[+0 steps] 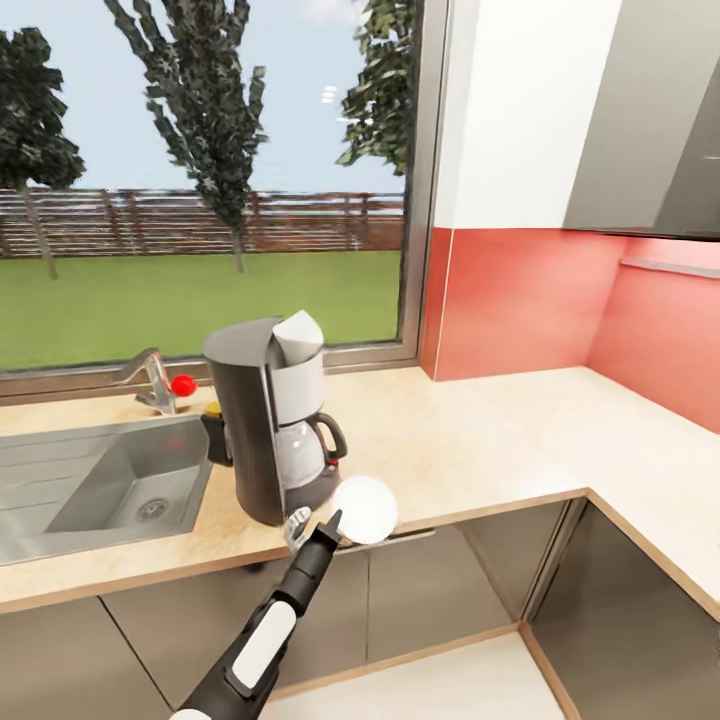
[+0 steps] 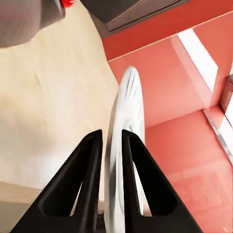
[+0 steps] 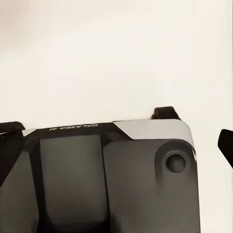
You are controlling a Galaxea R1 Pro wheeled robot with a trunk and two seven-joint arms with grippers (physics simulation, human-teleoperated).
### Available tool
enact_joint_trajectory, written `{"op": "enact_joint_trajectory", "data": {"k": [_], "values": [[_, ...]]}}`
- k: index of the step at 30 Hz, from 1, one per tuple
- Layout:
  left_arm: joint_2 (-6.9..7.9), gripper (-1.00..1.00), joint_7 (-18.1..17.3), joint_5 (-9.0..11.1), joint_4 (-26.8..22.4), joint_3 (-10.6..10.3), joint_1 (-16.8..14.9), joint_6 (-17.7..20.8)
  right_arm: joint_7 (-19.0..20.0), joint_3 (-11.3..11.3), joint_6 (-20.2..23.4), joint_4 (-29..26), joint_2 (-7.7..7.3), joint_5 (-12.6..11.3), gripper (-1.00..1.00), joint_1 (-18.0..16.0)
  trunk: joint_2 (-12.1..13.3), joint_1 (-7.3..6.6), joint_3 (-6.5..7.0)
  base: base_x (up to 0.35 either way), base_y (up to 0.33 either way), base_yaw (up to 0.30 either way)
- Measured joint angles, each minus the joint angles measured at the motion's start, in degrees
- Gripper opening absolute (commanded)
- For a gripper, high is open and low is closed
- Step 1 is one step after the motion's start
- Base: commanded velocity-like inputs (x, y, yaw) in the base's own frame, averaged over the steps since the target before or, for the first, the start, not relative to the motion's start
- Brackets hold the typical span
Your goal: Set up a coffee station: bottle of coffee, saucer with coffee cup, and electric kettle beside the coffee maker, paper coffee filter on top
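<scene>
One left hand (image 1: 318, 527) grips saucer (image 1: 365, 509) beside coffee maker (image 1: 270, 415) (sink (image 1: 95, 485) adjacent).

— Colours on the kitchen countertop (image 1: 480, 440)?
— Light beige, speckled, wood-coloured edge.
— Coffee maker (image 1: 262, 420), centre-left?
— Dark grey, white basket, clear carafe, black handle.
— Saucer (image 1: 365, 509), just below?
— Plain white.
— Wall (image 1: 520, 300), upper right?
— Red.

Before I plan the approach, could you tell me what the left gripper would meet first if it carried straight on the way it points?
Likely the countertop just right of the coffee maker, though depth is unclear. The left gripper, shut on the saucer, points across it toward the red wall.
</scene>
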Motion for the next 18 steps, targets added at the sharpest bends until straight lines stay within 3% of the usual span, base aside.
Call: {"op": "enact_joint_trajectory", "data": {"k": [6, 8, 13, 16, 18], "values": [[0.0, -1.0, -0.06, 0.2, -0.07, 0.0, 0.14, -0.08, -0.03, -0.07, -0.03, -0.04, 0.0, -0.14, 1.0, 0.01, 0.0, 0.0, 0.0, 0.248, -0.204, 0.0], [0.0, -1.0, -0.03, 1.27, -0.08, 0.06, 0.2, -0.03, -0.02, -0.05, -0.03, -0.05, 0.0, -0.12, 1.0, 0.01, 0.0, 0.01, 0.0, 0.108, -0.06, 0.0], [0.0, -1.0, 0.13, 11.07, 0.0, -0.05, 0.88, -0.49, -0.01, -0.07, -0.02, 0.02, 0.0, -0.11, 1.0, 0.02, 0.0, 0.02, 0.0, 0.015, -0.008, 0.0], [0.0, -1.0, 0.2, 13.86, 0.0, -0.09, 1.13, -2.72, -0.01, -0.07, -0.02, 0.02, 0.0, -0.06, 1.0, 0.02, 0.01, 0.02, 0.0, 0.0, 0.0, 0.0], [0.0, -1.0, 0.27, 14.58, 0.0, -1.0, 1.18, -3.87, -0.01, -0.08, -0.02, 0.01, 0.0, -0.07, 1.0, 0.02, 0.0, 0.02, 0.0, 0.0, 0.0, 0.0]]}}
